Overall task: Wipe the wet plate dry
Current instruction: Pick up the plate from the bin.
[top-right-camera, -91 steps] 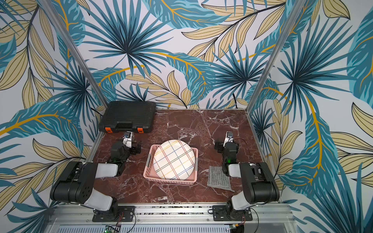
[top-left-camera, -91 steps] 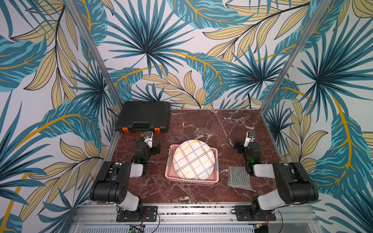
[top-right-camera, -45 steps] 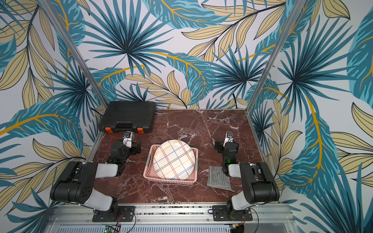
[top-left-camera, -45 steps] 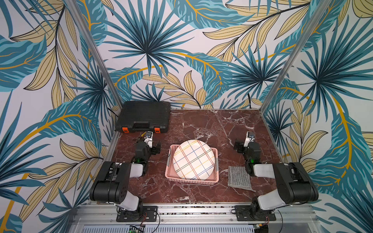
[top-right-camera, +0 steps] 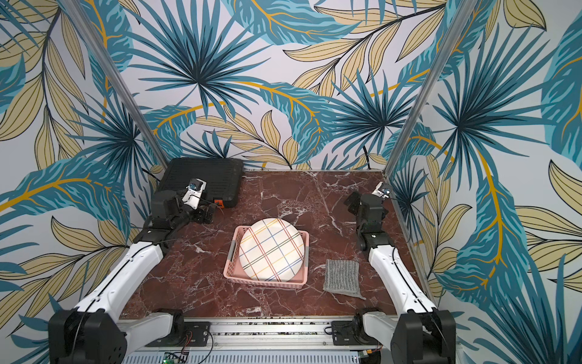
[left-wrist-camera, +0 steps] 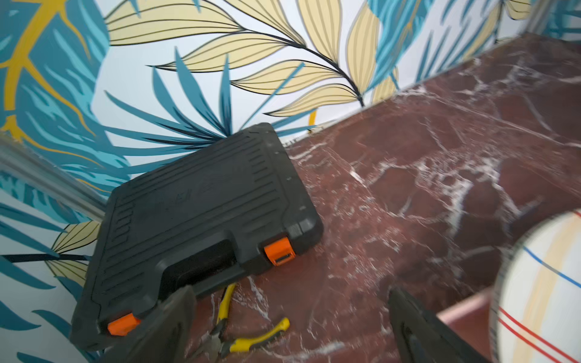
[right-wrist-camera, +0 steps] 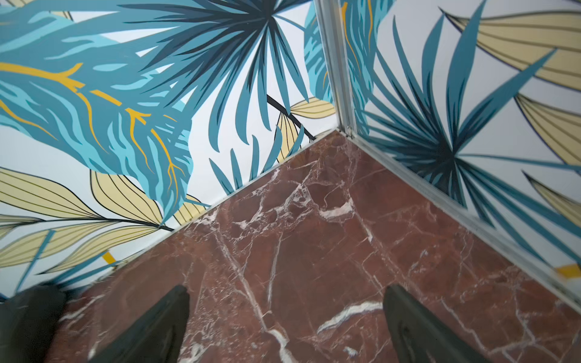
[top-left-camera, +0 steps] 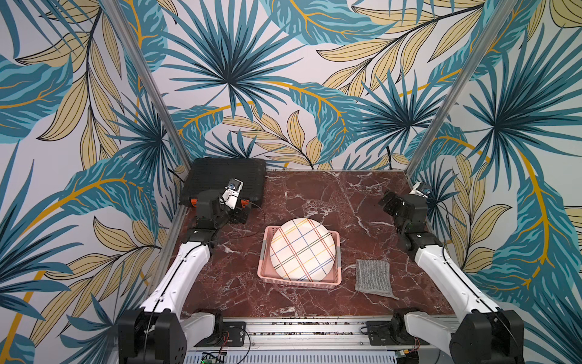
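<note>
Plate (top-left-camera: 302, 249) aslant in pink basket (top-left-camera: 299, 282); left end effector (top-left-camera: 240, 216), right end effector (top-left-camera: 388, 201) both agape, empty.

We see a cream plate (top-left-camera: 302, 250) crossed by a plaid of red, blue, yellow and dark lines. The basket (top-left-camera: 299, 282) is pink with grey handles. The cloth (top-left-camera: 373, 277) is grey with fine darker stripes. The tabletop (top-left-camera: 315, 195) is red-brown marble veined in white. The case (top-left-camera: 226, 176) is black with orange latches, and the pliers (left-wrist-camera: 264, 334) have yellow handles. The walls (top-left-camera: 283, 63) carry teal, dark blue and pale yellow leaves with ochre stems on white.
</note>
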You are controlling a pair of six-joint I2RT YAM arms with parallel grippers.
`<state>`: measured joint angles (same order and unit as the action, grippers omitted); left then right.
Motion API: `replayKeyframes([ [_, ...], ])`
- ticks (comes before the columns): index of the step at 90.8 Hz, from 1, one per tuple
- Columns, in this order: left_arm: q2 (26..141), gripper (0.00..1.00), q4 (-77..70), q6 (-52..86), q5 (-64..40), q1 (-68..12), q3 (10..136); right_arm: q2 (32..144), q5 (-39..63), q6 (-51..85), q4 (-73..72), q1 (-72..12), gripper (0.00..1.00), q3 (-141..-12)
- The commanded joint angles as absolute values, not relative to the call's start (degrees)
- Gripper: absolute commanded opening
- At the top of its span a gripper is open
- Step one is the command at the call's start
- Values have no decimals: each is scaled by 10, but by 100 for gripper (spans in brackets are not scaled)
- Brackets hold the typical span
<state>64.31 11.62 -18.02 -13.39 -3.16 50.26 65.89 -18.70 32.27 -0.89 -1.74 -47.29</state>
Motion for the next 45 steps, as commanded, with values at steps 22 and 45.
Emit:
replayKeyframes([
  [22, 616, 100, 486, -269, -252, -73, 495, 669, 43, 382, 218, -164, 100, -493],
  [45, 659, 99, 493, -294, -270, -129, 486, 676, 41, 341, 245, -301, 89, -486],
])
